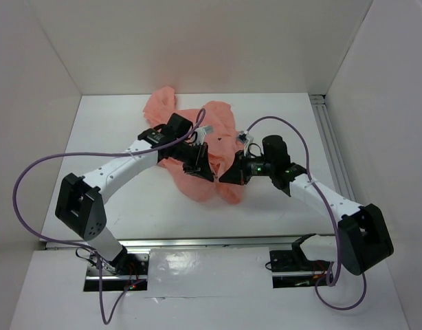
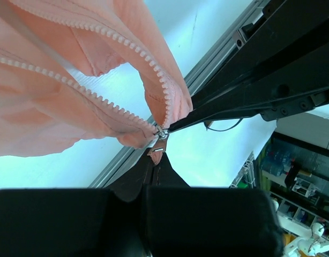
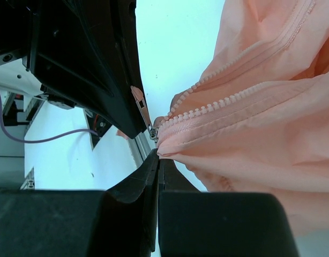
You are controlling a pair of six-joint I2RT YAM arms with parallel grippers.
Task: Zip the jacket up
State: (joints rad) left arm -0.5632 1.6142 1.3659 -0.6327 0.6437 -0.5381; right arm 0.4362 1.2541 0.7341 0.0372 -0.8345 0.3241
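The jacket (image 1: pixel 221 124) is clamped at its hem by the right gripper (image 3: pixel 157 159). Its pull (image 2: pixel 159 145) is pinched in the left gripper (image 2: pixel 154 167).

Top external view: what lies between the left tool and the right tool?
In the top view the jacket bridges the left tool and right tool; the left wrist view shows its zipper slider there.

On the table (image 1: pixel 115 213) the jacket (image 1: pixel 221 120) lies beneath the left arm (image 1: pixel 115 168) and right arm (image 1: pixel 321 196).
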